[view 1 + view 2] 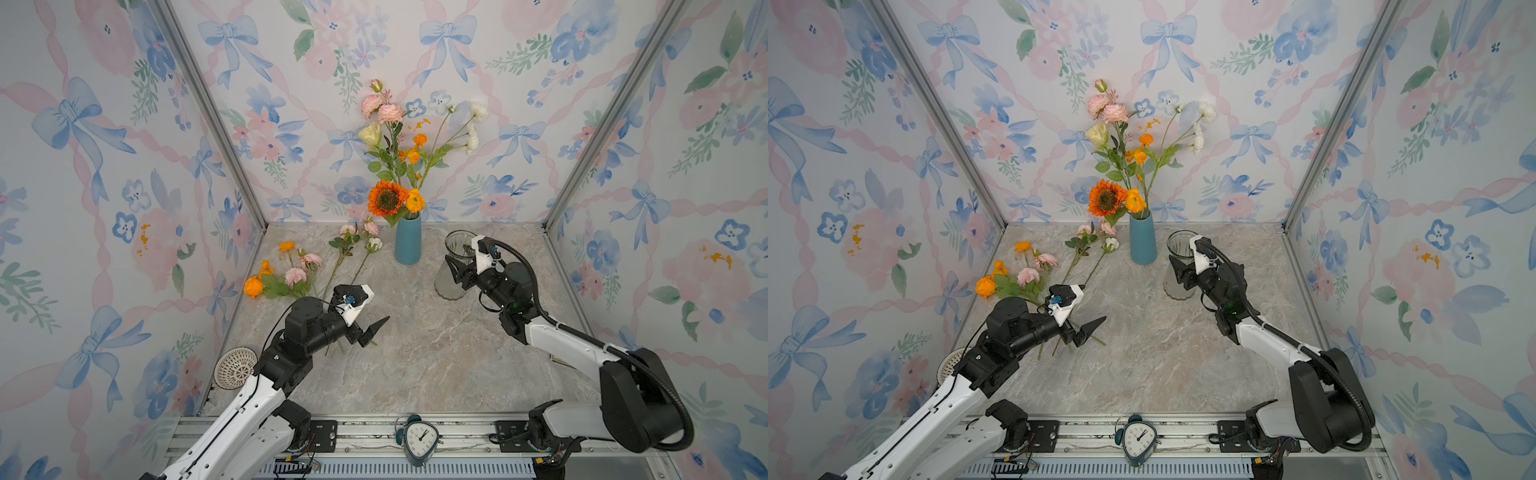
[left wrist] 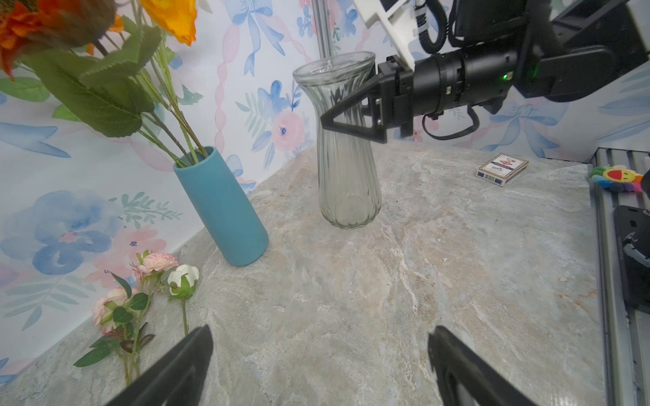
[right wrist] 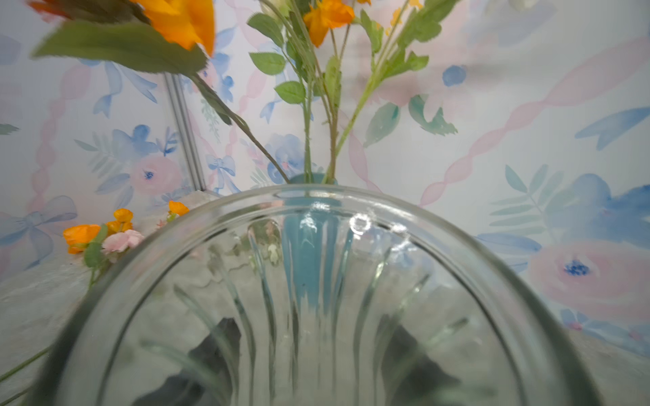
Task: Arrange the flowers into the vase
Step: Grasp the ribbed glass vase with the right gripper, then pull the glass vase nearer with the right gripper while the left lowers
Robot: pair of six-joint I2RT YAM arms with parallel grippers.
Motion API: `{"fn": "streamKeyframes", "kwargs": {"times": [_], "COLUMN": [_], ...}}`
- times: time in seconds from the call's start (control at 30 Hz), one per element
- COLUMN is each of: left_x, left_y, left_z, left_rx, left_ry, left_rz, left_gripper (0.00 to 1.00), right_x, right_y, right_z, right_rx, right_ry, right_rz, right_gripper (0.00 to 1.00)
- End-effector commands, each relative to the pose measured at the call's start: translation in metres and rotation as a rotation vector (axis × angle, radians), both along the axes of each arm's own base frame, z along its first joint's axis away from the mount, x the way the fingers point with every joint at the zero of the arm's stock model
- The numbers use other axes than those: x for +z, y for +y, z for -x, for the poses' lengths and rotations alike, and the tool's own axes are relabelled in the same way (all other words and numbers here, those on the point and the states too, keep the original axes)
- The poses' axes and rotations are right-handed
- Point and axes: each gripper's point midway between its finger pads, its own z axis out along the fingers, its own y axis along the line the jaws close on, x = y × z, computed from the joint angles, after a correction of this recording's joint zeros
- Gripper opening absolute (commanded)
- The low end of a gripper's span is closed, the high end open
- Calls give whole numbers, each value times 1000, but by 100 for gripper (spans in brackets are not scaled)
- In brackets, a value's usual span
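A blue vase (image 1: 408,241) (image 1: 1143,243) (image 2: 225,211) stands at the back and holds several flowers, among them an orange sunflower (image 1: 387,198). More flowers lie on the table to its left: orange poppies (image 1: 253,286), pink peonies (image 1: 295,276) and small roses (image 2: 183,277). My right gripper (image 1: 455,272) (image 1: 1179,270) (image 3: 311,337) is shut on the waist of an upright, empty clear glass vase (image 1: 446,286) (image 2: 348,182). My left gripper (image 1: 374,328) (image 2: 320,334) hangs open and empty above the table, over the stem ends of the lying flowers.
A teal alarm clock (image 1: 420,440) sits on the front rail. A white woven ball (image 1: 236,368) lies at the front left. A card box (image 2: 502,168) and a rainbow plush flower (image 2: 615,177) lie behind the right arm. Wallpapered walls close three sides.
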Motion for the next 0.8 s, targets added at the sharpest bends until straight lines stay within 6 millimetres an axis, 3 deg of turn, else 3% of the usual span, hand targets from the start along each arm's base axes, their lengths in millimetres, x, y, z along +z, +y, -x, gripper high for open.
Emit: {"fn": "streamKeyframes", "kwargs": {"times": [0.0,0.17,0.4,0.5,0.77], "left_x": [8,22,27,27,-2], "left_y": [2,0,-4,3,9], "left_z": [3,21,48,45,33], "left_rx": [22,1,-66,-5,119], "left_ry": [32,194,389,423,571], "left_rz": [46,243,384,429,439], "left_gripper": [98,98,98,98,98], "right_x": [40,40,18,6,-20], "right_y": [16,43,70,77,93], "right_z": [36,76,99,102,109], "right_rx": [65,165,250,260,284], "right_ry": [-104,-87,-76,-77,-63], "right_rz": [-43,-45,-33,-28,-14], "right_gripper": [57,57,57,57,57]}}
